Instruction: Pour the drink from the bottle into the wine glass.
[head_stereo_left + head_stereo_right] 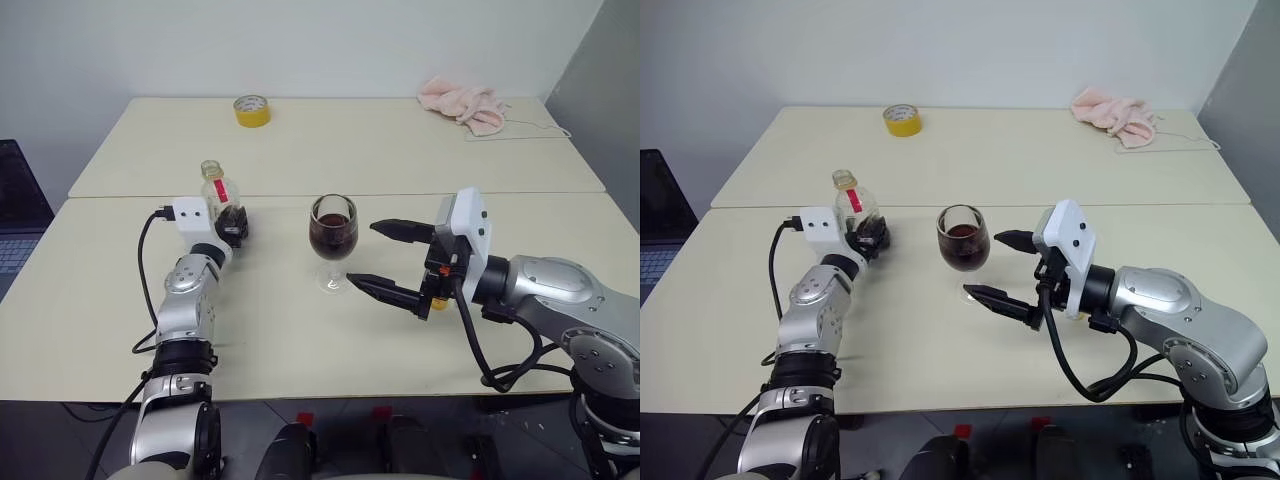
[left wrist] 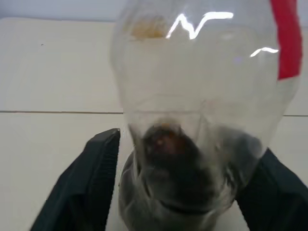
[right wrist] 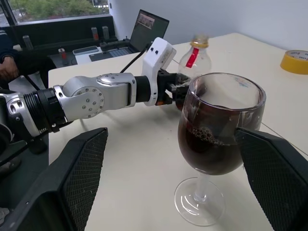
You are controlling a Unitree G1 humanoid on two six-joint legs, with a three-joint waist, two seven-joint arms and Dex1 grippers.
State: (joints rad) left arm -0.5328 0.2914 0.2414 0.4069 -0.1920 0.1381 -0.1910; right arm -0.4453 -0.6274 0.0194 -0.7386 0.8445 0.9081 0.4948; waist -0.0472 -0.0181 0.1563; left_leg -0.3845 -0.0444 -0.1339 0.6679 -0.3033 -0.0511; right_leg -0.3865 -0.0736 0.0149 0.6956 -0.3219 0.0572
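Observation:
The wine glass (image 1: 333,262) stands upright near the middle of the near table, its bowl about half full of the dark drink (image 1: 332,238). My right gripper (image 1: 360,253) is open just right of the glass. Its fingers (image 3: 79,183) point toward the glass without touching it. The bottle (image 1: 218,190), clear with a red label strip, stands upright on the table to the left of the glass. A little dark drink (image 2: 178,159) is left in its base. My left gripper (image 1: 232,222) is open, one finger (image 2: 91,178) on each side of the bottle's base.
A yellow tape roll (image 1: 251,110) sits at the back of the far table, with a pink cloth (image 1: 462,102) and a thin white cable (image 1: 530,128) at the back right. A seam (image 1: 450,194) joins the two tables. A laptop (image 1: 15,210) stands off the left edge.

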